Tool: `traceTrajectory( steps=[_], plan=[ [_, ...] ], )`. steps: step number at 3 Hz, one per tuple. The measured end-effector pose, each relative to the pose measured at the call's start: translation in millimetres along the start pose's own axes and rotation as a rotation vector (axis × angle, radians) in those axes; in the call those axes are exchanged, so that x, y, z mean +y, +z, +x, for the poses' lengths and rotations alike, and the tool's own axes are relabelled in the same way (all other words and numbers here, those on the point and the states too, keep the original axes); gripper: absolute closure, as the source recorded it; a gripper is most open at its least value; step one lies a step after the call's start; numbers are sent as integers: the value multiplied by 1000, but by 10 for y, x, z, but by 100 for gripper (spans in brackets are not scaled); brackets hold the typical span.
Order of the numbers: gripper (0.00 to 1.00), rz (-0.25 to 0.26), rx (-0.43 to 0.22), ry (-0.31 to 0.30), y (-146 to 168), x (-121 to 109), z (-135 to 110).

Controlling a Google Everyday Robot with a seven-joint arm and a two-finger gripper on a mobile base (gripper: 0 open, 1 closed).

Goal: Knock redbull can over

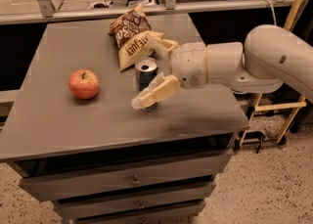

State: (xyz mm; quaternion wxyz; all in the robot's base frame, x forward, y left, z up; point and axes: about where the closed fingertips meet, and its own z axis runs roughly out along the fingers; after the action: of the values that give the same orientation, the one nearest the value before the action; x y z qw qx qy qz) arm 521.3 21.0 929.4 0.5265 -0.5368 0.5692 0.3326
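Note:
The redbull can (145,66) stands upright on the grey table (73,120), right of centre, its silver top showing. My gripper (149,75) reaches in from the right on a white arm (230,66). It is open. One cream finger (155,92) crosses the front of the can's lower half. The other finger (165,47) lies behind the can, next to the chip bag. The can sits between the two fingers. I cannot tell whether either finger touches it.
A red apple (83,83) sits left of the can. One brown-and-yellow chip bag lies behind the can. The table's right edge is just under the arm. Drawers are below the front edge. A yellow frame (281,105) stands at the right.

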Motion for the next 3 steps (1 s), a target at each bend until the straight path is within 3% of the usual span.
traceTrajectory(
  steps=[1,2,3],
  plan=[
    [0,-27,-39,32,67,58,39],
    [0,-13,-89,68,134,8,76],
    [18,9,-104,94,144,-61,140]
  ],
)
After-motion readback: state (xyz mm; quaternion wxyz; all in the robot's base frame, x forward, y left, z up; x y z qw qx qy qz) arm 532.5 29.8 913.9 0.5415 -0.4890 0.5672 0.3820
